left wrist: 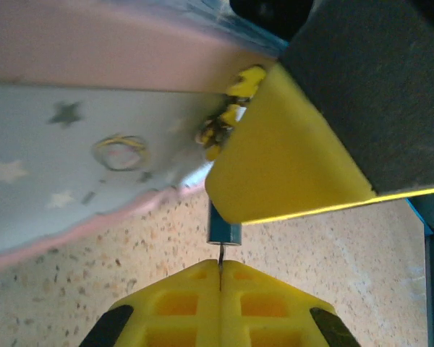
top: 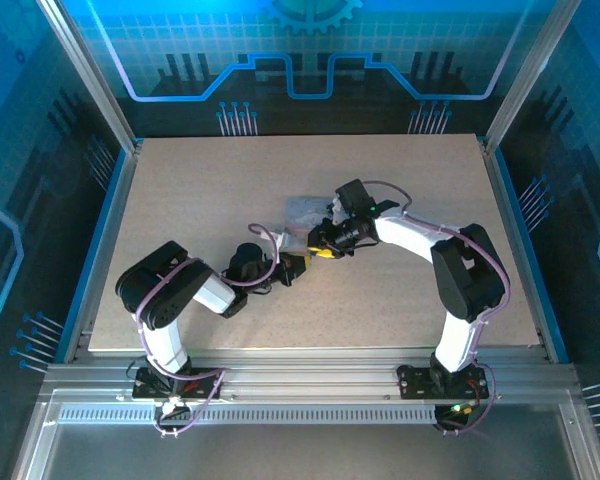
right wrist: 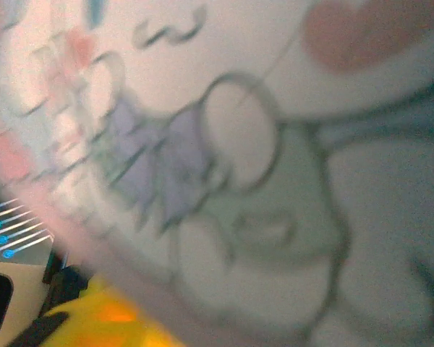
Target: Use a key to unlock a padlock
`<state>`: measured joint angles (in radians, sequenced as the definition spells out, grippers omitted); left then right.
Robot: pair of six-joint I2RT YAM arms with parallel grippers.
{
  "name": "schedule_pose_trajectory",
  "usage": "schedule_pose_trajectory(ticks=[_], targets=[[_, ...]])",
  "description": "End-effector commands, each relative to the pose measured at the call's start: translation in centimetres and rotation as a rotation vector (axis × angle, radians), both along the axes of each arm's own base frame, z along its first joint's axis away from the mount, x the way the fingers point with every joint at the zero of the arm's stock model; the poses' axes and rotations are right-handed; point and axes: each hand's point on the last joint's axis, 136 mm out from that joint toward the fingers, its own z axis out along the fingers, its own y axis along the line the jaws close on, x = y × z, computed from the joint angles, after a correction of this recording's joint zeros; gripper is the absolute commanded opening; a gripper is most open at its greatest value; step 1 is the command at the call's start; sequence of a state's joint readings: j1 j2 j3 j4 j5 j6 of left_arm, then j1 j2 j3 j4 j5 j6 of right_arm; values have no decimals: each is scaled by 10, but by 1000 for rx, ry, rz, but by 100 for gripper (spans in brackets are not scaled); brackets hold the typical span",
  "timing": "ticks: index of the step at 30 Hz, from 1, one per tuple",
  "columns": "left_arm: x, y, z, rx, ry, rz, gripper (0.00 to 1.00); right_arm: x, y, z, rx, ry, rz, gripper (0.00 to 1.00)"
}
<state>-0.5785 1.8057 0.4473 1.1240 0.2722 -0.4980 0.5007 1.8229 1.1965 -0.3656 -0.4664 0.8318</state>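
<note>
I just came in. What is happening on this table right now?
The two arms meet in the middle of the table, beside a pale tin with stars. The left gripper is shut on the thin key, whose tip reaches the bottom of the small blue padlock. A yellow finger of the right gripper covers the padlock's upper part in this view, but that gripper is opening.

Small bluish padlock upright; thin grey key below, tip touching padlock's lower end.
</note>
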Motion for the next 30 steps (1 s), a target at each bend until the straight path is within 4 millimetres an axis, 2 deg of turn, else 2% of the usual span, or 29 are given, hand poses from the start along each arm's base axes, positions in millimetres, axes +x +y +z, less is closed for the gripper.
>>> schedule_pose_trajectory(ticks=[1,3,5,12,17,18,30], targets=[[0,-4,1,7,32,-3,0,-1,-4,-4,-21,-19,-37,47],[-1,-6,0,5,47,-8,0,-2,-6,-2,-20,-35,-55,57],[-1,-5,0,-1,58,-5,0,-2,-9,0,-16,-51,-80,61],[-5,-6,4,-10,105,-12,0,-6,-16,1,29,-69,-186,66],[-10,-9,6,-1,121,-20,0,-10,-15,5,77,-83,-242,66],[-10,-10,7,-1,124,-21,0,-18,-18,-4,67,-65,-253,66],[-16,-13,11,2,139,-26,0,-31,-7,-17,119,-8,-319,63]])
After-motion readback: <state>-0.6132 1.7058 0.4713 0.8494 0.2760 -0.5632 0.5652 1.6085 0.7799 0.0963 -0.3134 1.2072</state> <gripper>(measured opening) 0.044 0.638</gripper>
